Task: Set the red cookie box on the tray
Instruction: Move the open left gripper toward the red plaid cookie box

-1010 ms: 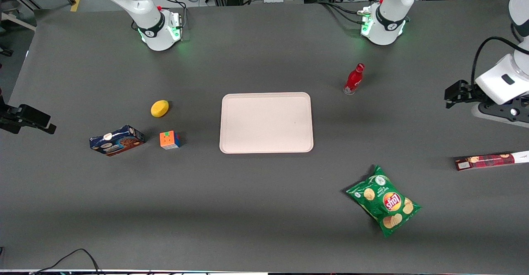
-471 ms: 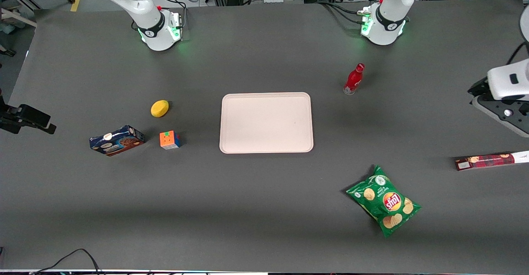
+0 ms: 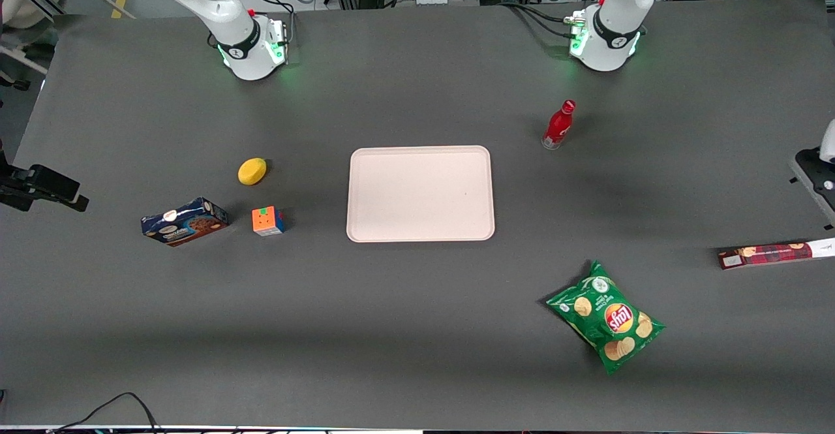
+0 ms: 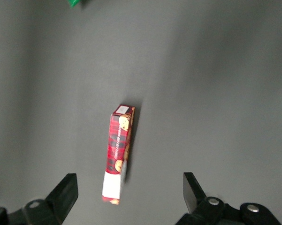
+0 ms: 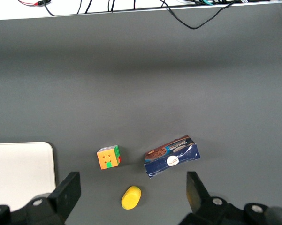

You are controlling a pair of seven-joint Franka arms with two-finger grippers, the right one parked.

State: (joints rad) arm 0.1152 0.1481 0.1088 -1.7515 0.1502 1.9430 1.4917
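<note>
The red cookie box [image 3: 773,254] lies flat near the working arm's end of the table, its white end toward the table's edge. In the left wrist view the red cookie box [image 4: 118,150] lies lengthwise on the grey table. My left gripper [image 4: 129,182] is open wide above it, and the box's white end sits between the two fingertips without touching them. In the front view only part of the left arm's hand [image 3: 819,176] shows at the picture's edge, farther from the camera than the box. The tray [image 3: 420,192] lies empty at the table's middle, well apart from the box.
A green chips bag [image 3: 607,316] lies between tray and box, nearer the camera. A red bottle [image 3: 559,125] stands farther back. A lemon [image 3: 252,171], a colour cube [image 3: 267,220] and a blue cookie box [image 3: 184,221] lie toward the parked arm's end.
The left arm's hand has moved outward toward the working arm's end of the table and has mostly left the front view. The objects have not moved.
</note>
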